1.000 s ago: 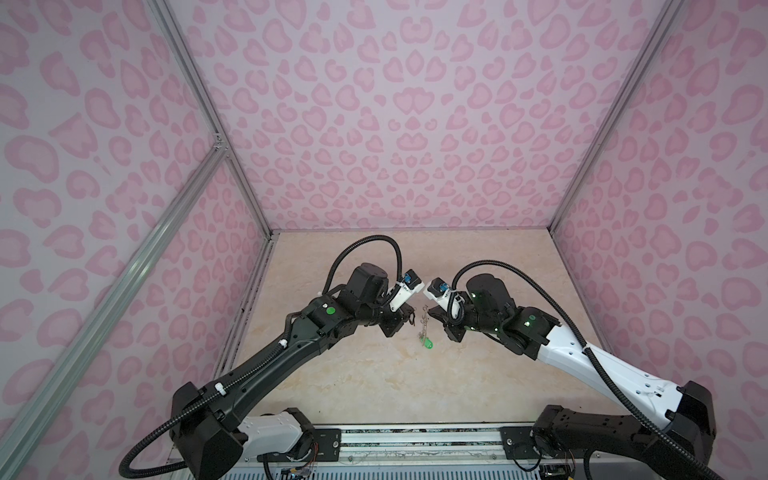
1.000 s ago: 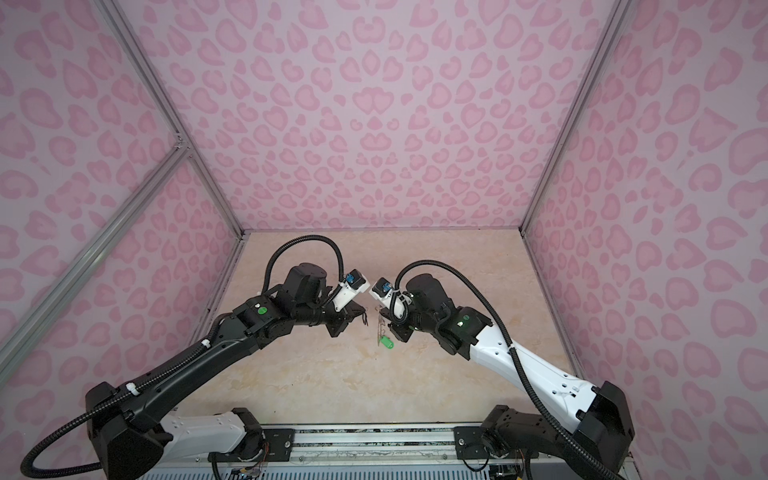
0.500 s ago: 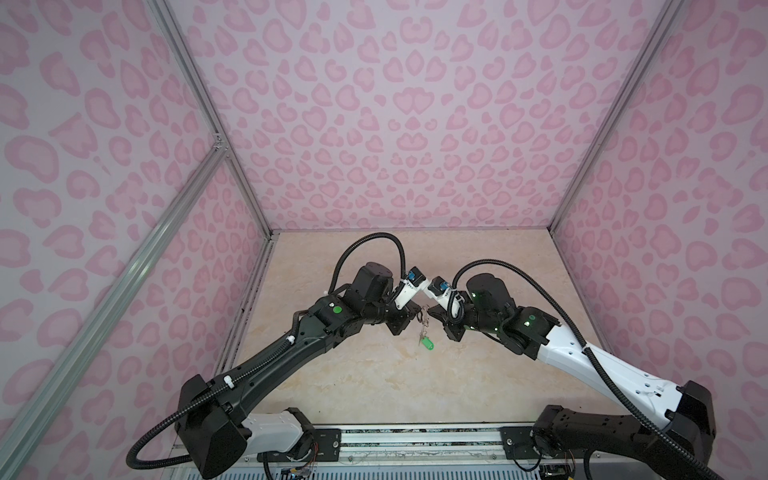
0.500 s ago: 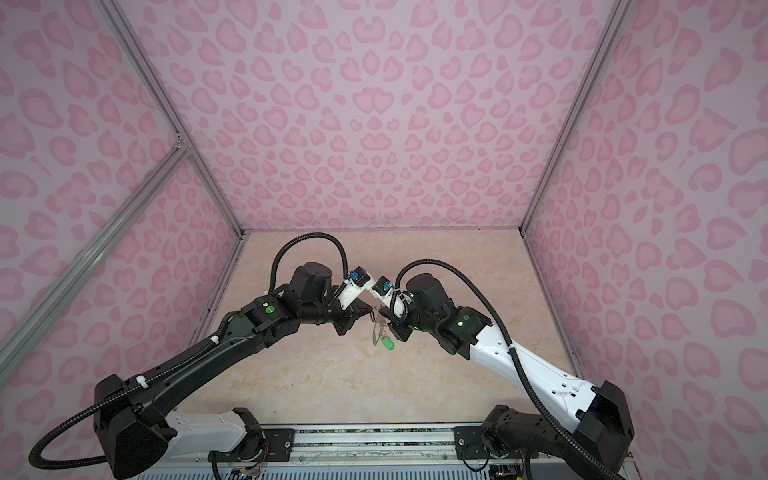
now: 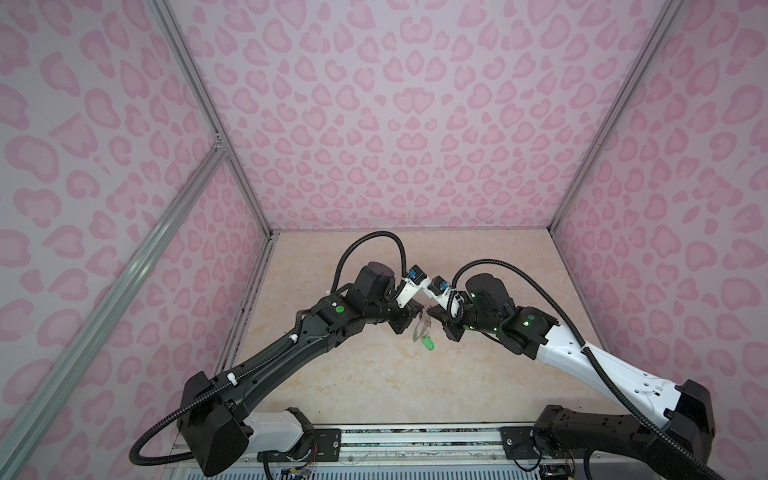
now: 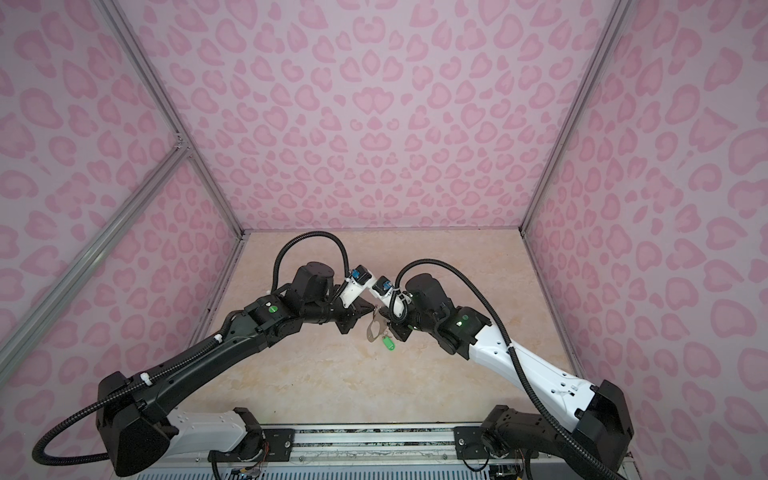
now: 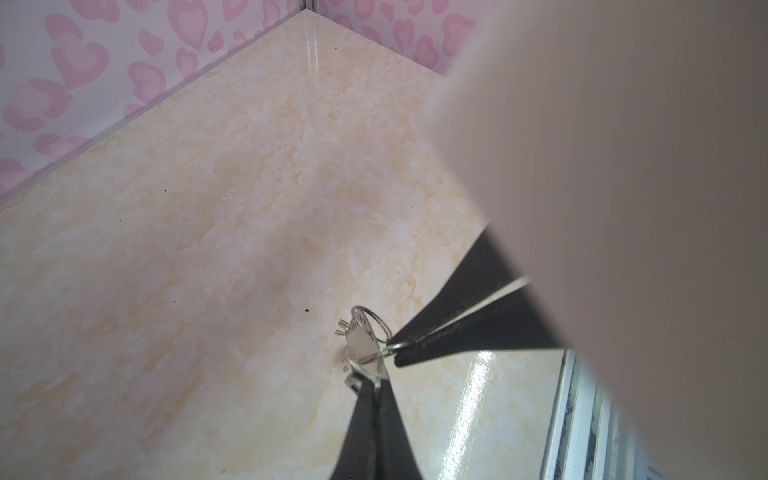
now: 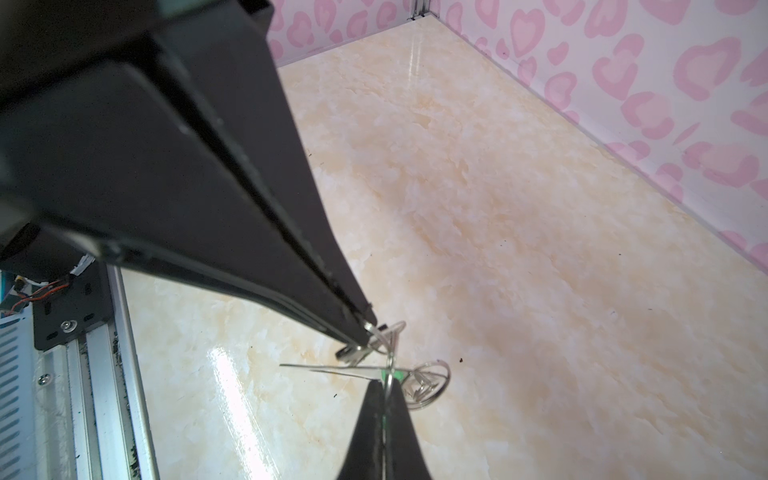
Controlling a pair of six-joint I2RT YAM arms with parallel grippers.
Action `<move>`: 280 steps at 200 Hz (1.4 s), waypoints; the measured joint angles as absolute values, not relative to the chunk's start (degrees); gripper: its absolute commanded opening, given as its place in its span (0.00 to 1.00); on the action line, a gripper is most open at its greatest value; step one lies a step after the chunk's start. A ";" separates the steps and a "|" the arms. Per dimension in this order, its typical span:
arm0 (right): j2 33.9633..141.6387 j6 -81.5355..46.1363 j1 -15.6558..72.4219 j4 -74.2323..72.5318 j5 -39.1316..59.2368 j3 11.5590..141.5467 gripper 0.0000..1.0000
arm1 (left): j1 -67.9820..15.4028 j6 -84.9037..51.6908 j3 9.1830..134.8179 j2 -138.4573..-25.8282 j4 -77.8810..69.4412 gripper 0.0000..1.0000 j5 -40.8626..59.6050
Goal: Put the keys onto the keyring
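The left pincer (image 5: 419, 310) and right pincer (image 5: 431, 318) are both closed, tips almost meeting above mid-bench (image 5: 374, 374). Nearest in both top views, the green tag (image 5: 427, 344) hangs lowest, just under the right pincer; whether it touches the bench I cannot tell. Above it the keyring (image 5: 418, 330) dangles between and below the two tips, its long axis running from them toward the near edge. The right wrist view shows it edge-on. Farther, at the tips, the left pincer grips a small wire ring with a metal clasp. The right pincer pinches a wire ring (image 7: 374, 316) close to that one.
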State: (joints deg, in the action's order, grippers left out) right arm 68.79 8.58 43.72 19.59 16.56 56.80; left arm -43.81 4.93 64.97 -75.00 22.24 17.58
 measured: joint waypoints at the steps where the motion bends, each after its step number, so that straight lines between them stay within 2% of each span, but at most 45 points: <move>1: 68.79 8.58 43.72 19.59 16.56 56.80 0.00 | -43.81 4.91 64.97 -75.00 22.24 0.03 17.58; 280: 66.89 8.16 43.75 18.68 16.73 54.24 0.00 | -44.58 4.58 63.86 -75.44 20.08 0.04 17.58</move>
